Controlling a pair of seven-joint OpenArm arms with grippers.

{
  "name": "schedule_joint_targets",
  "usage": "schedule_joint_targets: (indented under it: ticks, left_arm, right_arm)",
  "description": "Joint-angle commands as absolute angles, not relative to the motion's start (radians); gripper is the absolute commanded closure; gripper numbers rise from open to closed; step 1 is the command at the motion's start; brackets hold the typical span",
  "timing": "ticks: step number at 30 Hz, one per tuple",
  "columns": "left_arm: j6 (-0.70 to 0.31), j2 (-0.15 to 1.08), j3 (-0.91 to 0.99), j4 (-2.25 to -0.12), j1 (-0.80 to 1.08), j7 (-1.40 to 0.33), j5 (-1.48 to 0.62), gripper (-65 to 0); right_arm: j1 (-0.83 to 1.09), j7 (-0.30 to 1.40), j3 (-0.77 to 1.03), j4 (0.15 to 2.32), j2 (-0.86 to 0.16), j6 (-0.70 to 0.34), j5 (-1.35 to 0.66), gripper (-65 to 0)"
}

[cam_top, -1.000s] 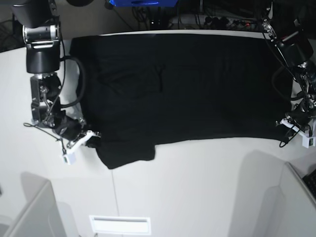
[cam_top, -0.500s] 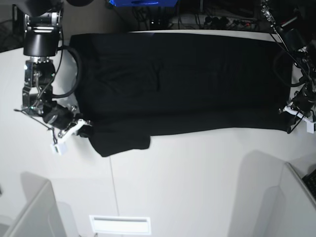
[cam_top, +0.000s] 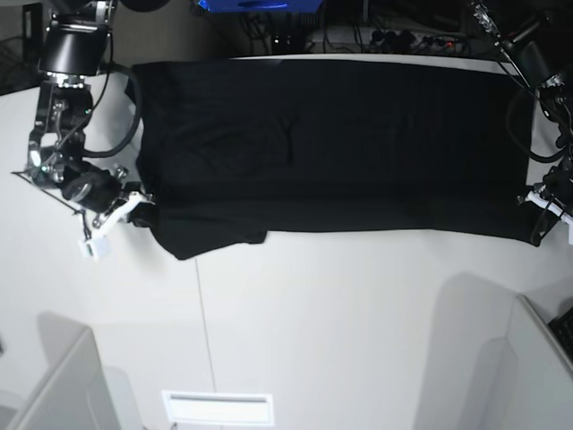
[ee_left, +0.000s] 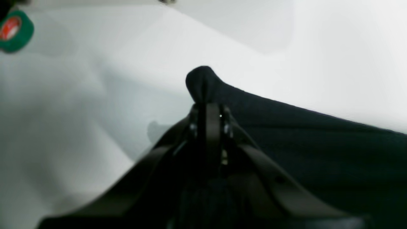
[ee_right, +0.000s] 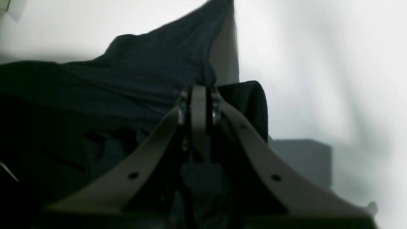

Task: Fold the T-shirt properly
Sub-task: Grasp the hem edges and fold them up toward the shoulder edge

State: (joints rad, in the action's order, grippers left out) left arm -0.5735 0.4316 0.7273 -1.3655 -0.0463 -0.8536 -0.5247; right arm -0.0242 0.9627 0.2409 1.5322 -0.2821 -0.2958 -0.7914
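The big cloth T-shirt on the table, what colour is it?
Plain black cloth T-shirt; no print shows. Clearest in the base view.

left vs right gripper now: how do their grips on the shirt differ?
The left gripper pinches the T-shirt at a plain end corner; the right gripper pinches beside a hanging sleeve flap. A small nub of cloth pokes past the left's fingers; a wider fold wraps the right's. Both are shut on cloth at the near edge.

Lab: white table, tangled cables behind.

Both arms raised: the left pincer at 3 o'clock, the right pincer at 9 o'clock, each clamped on cloth.
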Motion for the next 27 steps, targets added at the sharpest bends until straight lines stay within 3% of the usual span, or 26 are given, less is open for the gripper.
schedule_joint_targets:
  ticks: [1, 15, 19, 27]
  left_arm:
    - [-0.567, 0.458, 0.737, -1.389, -0.050, -0.834, -0.527, 0.0]
    - [-0.567, 0.455, 0.740, -1.443, 0.036, -0.835, -0.533, 0.0]
    - [-0.567, 0.460, 0.745, -1.443, 0.064, -0.835, -0.616, 0.0]
    - [-0.567, 0.458, 0.782, -1.445, 0.094, -0.835, -0.645, 0.0]
  right_arm:
    - [-0.031, 0.957, 0.262, 1.566, -0.282, -0.298, -0.794, 0.0]
    - [0.079, 1.078, 0.332, 1.762, -0.228, -0.298, -0.794, 0.0]
    - [0.124, 1.089, 0.374, 1.810, -0.206, -0.298, -0.794, 0.0]
    - [0.156, 1.241, 0.472, 1.951, -0.128, -0.298, -0.794, 0.0]
